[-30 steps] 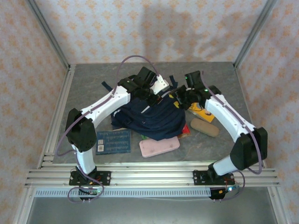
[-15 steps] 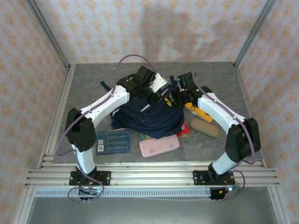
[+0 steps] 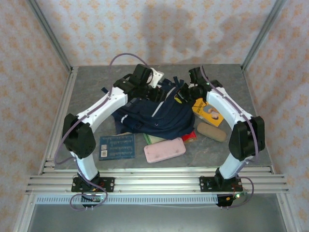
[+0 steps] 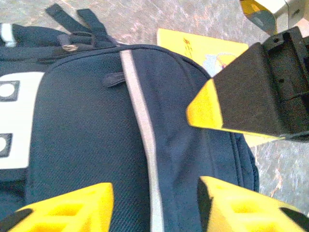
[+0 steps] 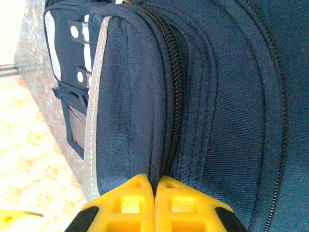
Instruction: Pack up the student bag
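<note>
The student bag point(image 3: 155, 117), navy with grey stripes and white patches, lies in the middle of the table. Its straps point(image 3: 176, 83) trail toward the back. My left gripper point(image 3: 157, 94) hovers over the bag's back-left part. In the left wrist view it point(image 4: 154, 208) stands open, its fingers either side of a grey stripe point(image 4: 140, 121) with nothing held. My right gripper point(image 3: 185, 93) is at the bag's back-right edge. In the right wrist view it point(image 5: 155, 186) is shut on a fold of bag fabric beside the zipper point(image 5: 175, 72).
A yellow book point(image 3: 208, 112) lies right of the bag, with a brown case point(image 3: 211, 131) in front of it. A pink pencil case point(image 3: 164, 150) and a blue book point(image 3: 117, 146) lie near the front. Red and green books point(image 3: 191, 136) poke out under the bag.
My left gripper has opened and let go of the bag, shifting toward the back. My right gripper has closed on the bag's edge and pulled toward the back; the bag has spread out.
</note>
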Robot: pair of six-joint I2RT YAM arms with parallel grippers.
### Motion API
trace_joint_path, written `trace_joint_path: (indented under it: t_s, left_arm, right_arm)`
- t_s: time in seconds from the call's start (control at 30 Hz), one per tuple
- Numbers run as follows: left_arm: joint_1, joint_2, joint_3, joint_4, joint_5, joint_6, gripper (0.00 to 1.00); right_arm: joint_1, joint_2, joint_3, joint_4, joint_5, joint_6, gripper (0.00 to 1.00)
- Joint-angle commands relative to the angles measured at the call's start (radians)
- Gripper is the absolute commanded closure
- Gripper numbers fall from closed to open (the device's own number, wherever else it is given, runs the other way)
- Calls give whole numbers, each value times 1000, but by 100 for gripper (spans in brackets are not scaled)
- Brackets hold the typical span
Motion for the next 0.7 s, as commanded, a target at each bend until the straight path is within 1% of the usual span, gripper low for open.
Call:
trace_joint_path:
  t_s: [0.0,0.1,0.17,0.23,0.3,0.37,0.43,0.5,0.53,0.57,0.63,0.67]
  left_arm:
    - [20,-86,-67,15,-40,-121,47]
    - [26,-122,-122,-18,-89,-139,47]
    - [27,-126,-126,-40,-105,-163,46]
    - [26,-124,-106,-75,-133,-214,46]
    - [26,-136,-93,-122,-196,-300,43]
    - [33,-170,-111,-173,-263,-406,39]
    - [49,-213,-152,-230,-291,-509,37]
    - [63,-256,-207,-341,-416,-654,37]
    - [77,-275,-240,-374,-440,-717,37]
    - [98,-300,-293,-387,-429,-780,38]
    - [132,-360,-421,-354,-391,-870,42]
    - [140,-394,-484,-326,-388,-901,46]
  right_arm:
    - [-15,17,101,-139,-18,-190,100]
    - [-14,21,103,-142,-33,-178,100]
    - [-14,12,91,-107,-54,-130,100]
    - [-13,-8,62,-57,-67,-37,100]
    - [-9,-34,19,36,-94,74,100]
    - [3,-51,15,61,-81,127,100]
    - [15,-55,38,58,-80,139,100]
    - [23,-54,70,33,-72,132,100]
    - [25,-54,84,19,-67,130,100]
    - [27,-56,93,14,-63,130,100]
    - [29,-59,99,14,-60,140,100]
    - [29,-60,101,17,-62,151,100]
